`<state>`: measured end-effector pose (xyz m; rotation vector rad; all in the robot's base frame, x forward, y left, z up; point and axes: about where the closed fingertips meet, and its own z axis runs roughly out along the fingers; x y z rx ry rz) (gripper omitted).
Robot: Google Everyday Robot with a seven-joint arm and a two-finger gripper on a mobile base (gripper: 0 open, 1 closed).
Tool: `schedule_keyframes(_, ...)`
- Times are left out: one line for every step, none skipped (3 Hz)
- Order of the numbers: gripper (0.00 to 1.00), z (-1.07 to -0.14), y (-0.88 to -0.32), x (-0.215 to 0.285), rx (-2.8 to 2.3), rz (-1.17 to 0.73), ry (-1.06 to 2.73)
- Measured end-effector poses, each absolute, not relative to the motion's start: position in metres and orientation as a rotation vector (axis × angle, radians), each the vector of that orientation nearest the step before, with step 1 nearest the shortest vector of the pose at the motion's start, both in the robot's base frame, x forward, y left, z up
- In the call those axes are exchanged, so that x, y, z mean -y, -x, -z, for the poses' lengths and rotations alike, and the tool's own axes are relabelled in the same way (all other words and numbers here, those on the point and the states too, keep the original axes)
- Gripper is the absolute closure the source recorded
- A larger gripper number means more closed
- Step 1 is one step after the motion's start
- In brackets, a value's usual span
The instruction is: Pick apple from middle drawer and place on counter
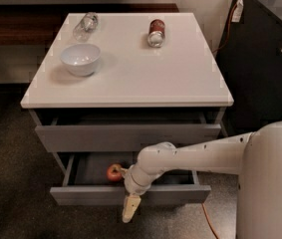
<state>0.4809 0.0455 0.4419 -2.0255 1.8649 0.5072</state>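
The small red apple [113, 172] lies in the open middle drawer [80, 195], near the middle of its dark inside. My gripper [130, 209] hangs in front of the drawer's front panel, just right of and below the apple, pointing down at the floor and holding nothing that I can see. My white arm [195, 156] reaches in from the right across the drawer. The white counter [145, 78] tops the cabinet above.
On the counter stand a white bowl [80, 59], a soda can [155, 32] on its side and a clear bottle [85, 26] on its side. The top drawer [125, 135] is slightly open. A black cabinet [265, 59] stands right. An orange cable [208, 222] lies on the floor.
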Motion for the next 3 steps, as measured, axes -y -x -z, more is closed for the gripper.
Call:
schedule_keyframes(0.00,-0.431,-0.485,-0.038,-1.933,-0.482,2.039)
schedule_keyframes(0.12,-0.420,-0.483,-0.034,-2.008,-0.478,2.054)
schedule_keyframes(0.36,-0.412,-0.479,-0.033,-2.056,-0.493,2.065)
